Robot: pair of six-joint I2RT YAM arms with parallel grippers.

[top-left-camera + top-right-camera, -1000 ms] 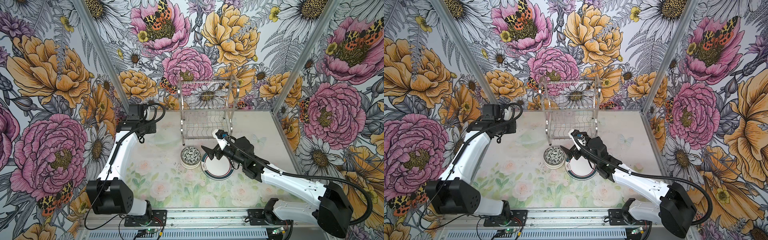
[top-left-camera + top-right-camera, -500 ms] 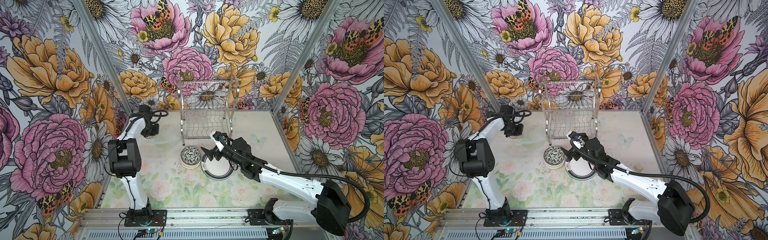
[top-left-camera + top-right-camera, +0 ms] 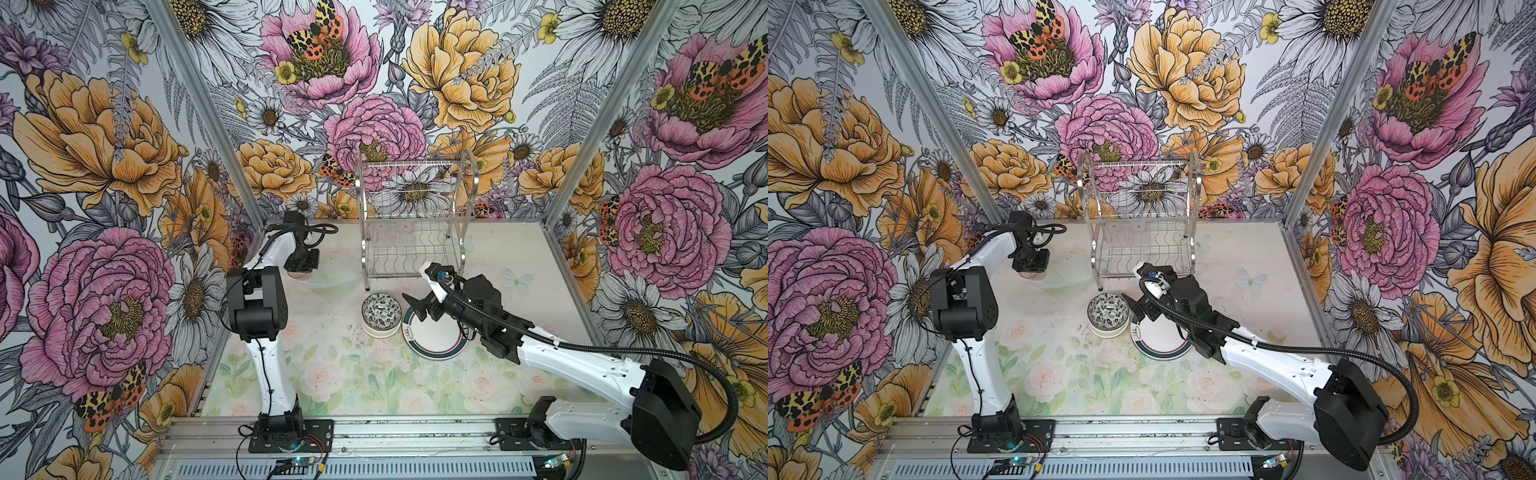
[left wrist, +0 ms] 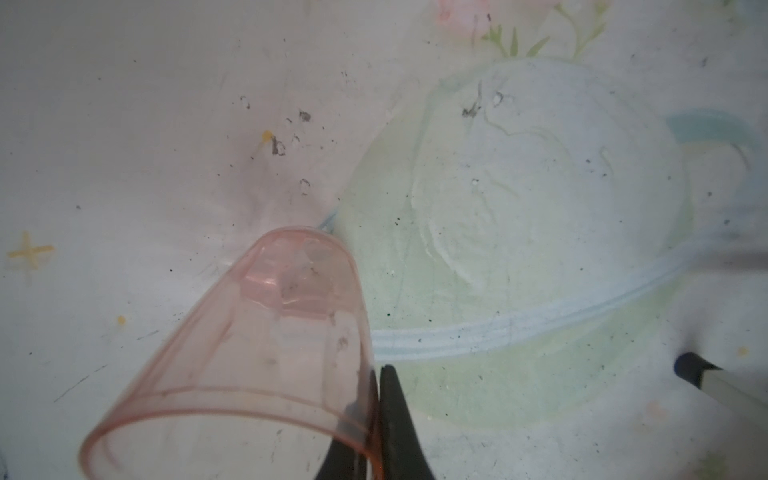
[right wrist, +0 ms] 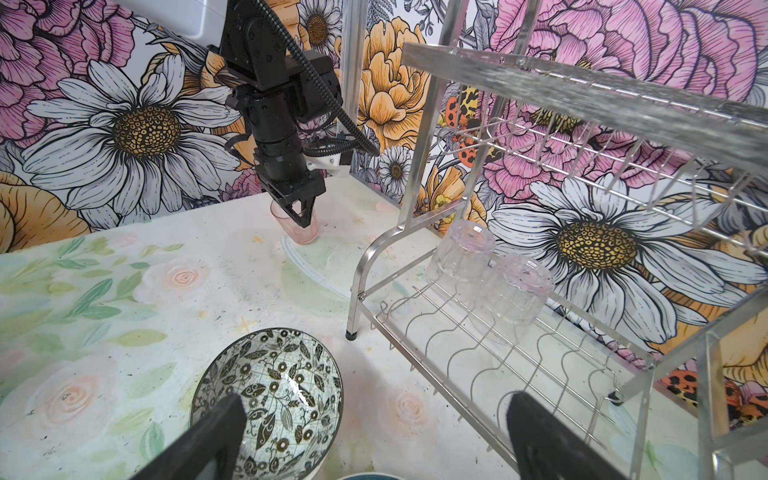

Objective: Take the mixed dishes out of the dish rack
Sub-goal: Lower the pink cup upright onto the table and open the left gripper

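Nearest on the floral worktop (image 3: 332, 374) lay a round plate (image 3: 436, 340) with a teal rim, flat and face up. Just beside it, on its left in both top views, stood a small bowl (image 3: 381, 311) with a cream outside and a dark leaf pattern inside.

The right claw (image 3: 411, 308) hung over the far edge of the plate, close to the bowl. Its fingers (image 5: 208, 436) were spread wide with nothing between them, and its wrist view looked past the bowl (image 5: 270, 399) toward the dish rack (image 5: 361, 286).

Farther back and to the left, the left claw (image 3: 300, 270) pointed down at the worktop. It was pressed together on the wall of a translucent pink cup (image 4: 257, 353), with one finger inside the rim and one outside. The cup (image 5: 297, 230) stood mouth up, low against the worktop, at the edge of a pale green printed patch. Whether its base touched the surface could not be told.

At the back stood the two-tier chrome dish rack (image 3: 419, 257), right of the left claw and close to the flowered wall (image 3: 374, 83). On its lower shelf, toward the rear, sat two clear cups (image 5: 463, 253) (image 5: 517, 291) side by side, mouths down. The one farther from the left arm was tilted and faintly pink.
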